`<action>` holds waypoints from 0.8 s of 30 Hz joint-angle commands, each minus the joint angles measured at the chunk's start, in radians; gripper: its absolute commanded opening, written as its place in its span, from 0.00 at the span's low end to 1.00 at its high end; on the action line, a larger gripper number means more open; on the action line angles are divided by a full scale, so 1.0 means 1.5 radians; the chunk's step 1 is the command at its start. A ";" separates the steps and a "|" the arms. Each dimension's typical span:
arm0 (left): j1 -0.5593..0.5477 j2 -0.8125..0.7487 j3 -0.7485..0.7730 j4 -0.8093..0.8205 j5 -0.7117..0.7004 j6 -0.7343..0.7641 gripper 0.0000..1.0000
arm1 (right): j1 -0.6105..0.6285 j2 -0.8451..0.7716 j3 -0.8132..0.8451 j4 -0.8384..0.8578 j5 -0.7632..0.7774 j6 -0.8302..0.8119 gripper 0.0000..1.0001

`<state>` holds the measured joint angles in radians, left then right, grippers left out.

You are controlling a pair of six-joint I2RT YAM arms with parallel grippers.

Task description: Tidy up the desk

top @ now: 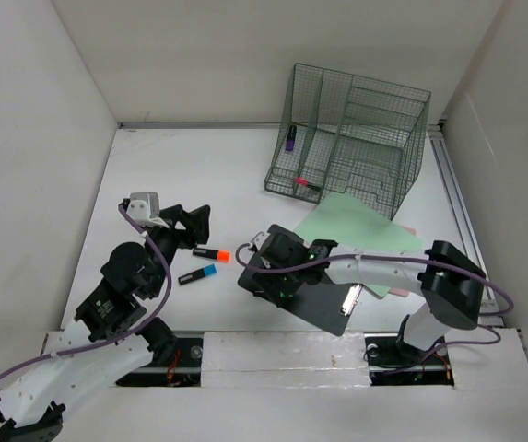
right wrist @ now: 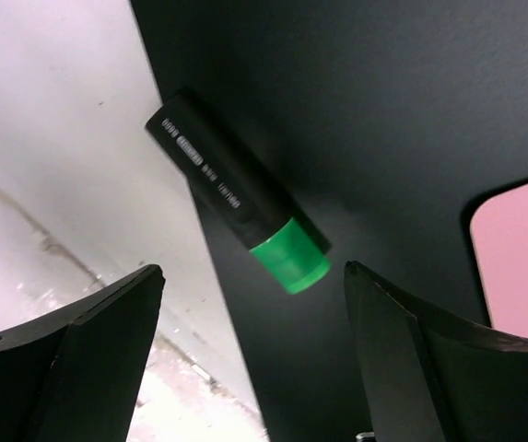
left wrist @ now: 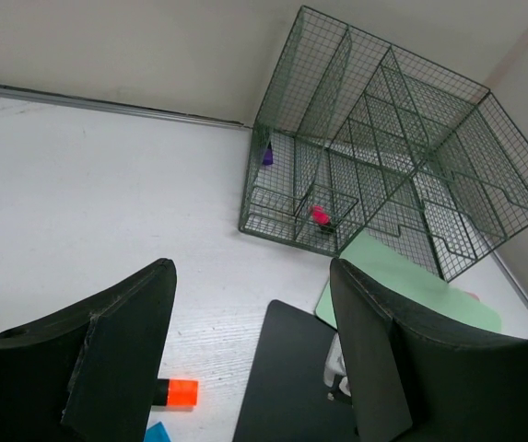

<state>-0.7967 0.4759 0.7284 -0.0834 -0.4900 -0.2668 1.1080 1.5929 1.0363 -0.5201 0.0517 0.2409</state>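
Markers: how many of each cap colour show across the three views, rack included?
orange-capped marker: 1
blue-capped marker: 1
green-capped marker: 1
pink-capped marker, in the rack: 1
purple-capped marker, in the rack: 1
Total: 5

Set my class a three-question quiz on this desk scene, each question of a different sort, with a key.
1. Which cap colour has the black marker lying on the flat black sheet under the right gripper? A orange, B green, C purple.
2. True or false: a pink-capped marker lies inside the dark green wire-mesh rack.
3. Fill in: on the white desk, the orange-capped marker lies beside one capped in ___.
Key: 1 B; 2 true; 3 blue: the blue-capped marker.
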 commanded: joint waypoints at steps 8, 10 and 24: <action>0.001 0.002 -0.003 0.036 -0.001 0.011 0.63 | 0.003 0.078 0.051 0.011 -0.003 -0.052 0.70; 0.001 0.004 -0.002 0.036 -0.001 0.011 0.63 | 0.003 0.089 0.052 0.013 -0.020 -0.055 0.68; 0.001 0.006 -0.003 0.039 0.002 0.012 0.63 | 0.003 0.063 0.060 0.066 0.036 -0.011 0.16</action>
<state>-0.7967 0.4767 0.7284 -0.0746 -0.4900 -0.2623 1.1076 1.7470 1.0801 -0.4706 0.0666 0.2035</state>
